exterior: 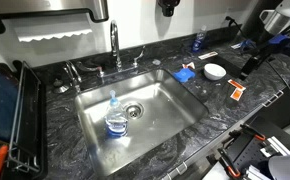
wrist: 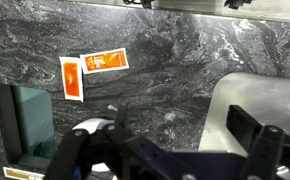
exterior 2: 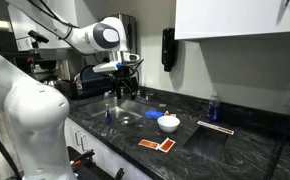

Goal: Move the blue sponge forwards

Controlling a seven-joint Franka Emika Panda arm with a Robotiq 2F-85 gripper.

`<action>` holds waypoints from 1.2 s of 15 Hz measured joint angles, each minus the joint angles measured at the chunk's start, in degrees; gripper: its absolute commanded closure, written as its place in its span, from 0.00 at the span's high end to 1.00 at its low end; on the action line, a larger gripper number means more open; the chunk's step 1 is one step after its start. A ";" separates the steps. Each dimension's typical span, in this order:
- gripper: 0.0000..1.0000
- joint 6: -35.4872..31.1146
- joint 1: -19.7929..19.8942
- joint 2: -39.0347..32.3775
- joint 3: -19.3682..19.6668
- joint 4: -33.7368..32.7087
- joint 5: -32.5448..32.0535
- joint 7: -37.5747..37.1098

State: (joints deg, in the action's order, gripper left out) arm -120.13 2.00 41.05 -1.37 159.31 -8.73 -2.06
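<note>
The blue sponge (exterior: 185, 74) lies flat on the dark marble counter just right of the sink, next to a small white bowl (exterior: 214, 71). It also shows in an exterior view (exterior 2: 152, 115), beside the bowl (exterior 2: 168, 123). My gripper (exterior 2: 125, 69) hangs high above the counter near the sink, well clear of the sponge; it shows at the right side of an exterior view (exterior: 168, 6). In the wrist view my gripper (wrist: 185, 135) is open and empty, with its fingers wide apart. The sponge is hidden in the wrist view.
A steel sink (exterior: 175, 112) holds a clear bottle with a blue cap (exterior: 116, 118); the faucet (exterior: 115, 45) stands behind it. Two orange packets (exterior: 235, 92) (wrist: 73, 78) lie on the counter. A small upright blue bottle (exterior: 198, 40) stands at the back. A dish rack (exterior: 5, 110) is at the left.
</note>
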 measured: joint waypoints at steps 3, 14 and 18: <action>1.00 0.00 0.00 0.00 0.00 0.00 0.00 -0.01; 1.00 -0.51 0.18 -0.83 0.52 -0.30 -0.02 -0.01; 1.00 -7.21 0.31 -5.58 2.39 -1.23 -0.04 0.17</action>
State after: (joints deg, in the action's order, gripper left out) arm -127.34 2.30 35.47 1.02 158.08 -8.77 -1.89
